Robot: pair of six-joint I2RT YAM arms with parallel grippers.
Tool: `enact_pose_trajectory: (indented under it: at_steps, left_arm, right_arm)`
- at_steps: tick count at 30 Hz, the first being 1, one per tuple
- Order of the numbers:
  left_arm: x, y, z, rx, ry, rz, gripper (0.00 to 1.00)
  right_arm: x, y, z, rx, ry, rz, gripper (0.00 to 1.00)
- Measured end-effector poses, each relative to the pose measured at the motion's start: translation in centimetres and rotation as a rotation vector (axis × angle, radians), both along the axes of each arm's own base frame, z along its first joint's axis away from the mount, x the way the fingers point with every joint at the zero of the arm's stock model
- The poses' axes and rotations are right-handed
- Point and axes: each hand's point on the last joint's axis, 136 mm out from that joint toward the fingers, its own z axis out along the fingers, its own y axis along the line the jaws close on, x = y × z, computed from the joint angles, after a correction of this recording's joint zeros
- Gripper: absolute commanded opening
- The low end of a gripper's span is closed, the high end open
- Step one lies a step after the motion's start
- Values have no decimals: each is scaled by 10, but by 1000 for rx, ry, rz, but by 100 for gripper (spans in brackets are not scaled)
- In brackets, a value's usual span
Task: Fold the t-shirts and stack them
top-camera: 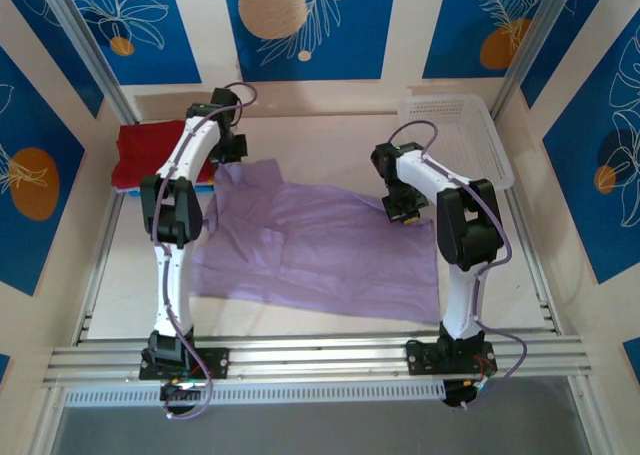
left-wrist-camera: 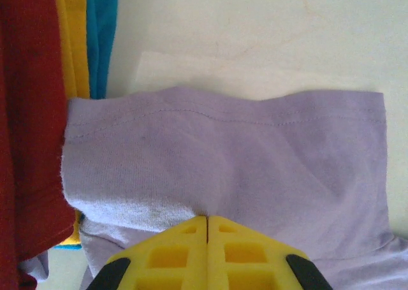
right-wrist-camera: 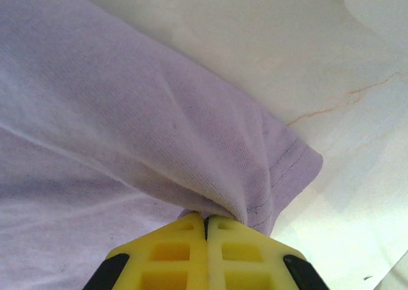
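On the table [top-camera: 125, 275], the lavender t-shirt [top-camera: 320, 245] lies spread and unfolded, the left gripper [left-wrist-camera: 208, 221] and right gripper [right-wrist-camera: 206, 221] each clamped tight on a far edge. Beside it at far left, the folded stack [top-camera: 150, 155] of red, yellow, blue and perhaps more underneath looks done.

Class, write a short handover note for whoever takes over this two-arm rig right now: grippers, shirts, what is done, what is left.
Left gripper: shut on the far left edge of the lavender t-shirt, next to the folded stack.
Right gripper: shut on the same shirt's hemmed corner at its far right.
Shirt: spread out on the table, wrinkled, not yet folded.
Done: red, yellow and blue shirts are folded and stacked at far left.
Left: fold the lavender shirt and put it on the stack.
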Motion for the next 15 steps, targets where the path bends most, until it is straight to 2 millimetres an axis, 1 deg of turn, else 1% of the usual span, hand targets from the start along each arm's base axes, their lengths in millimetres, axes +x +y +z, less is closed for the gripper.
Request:
enact_pose_trajectory:
  at_steps: [3,7,9,15]
  left_arm:
    - [-2,0,-3,-2,6,-2,0]
    - [-14,0,-4,-2,21,-9,0]
    - [-21,1,2,-2,21,-9,0]
    - [-37,3,36,-6,-28,-16,0]
  right_arm:
    - [-3,1,0,-2,5,5,0]
    - [-12,-1,-1,-11,22,22,0]
    - [-16,-3,-1,-16,28,30,0]
    - [-23,-8,2,-34,31,41,0]
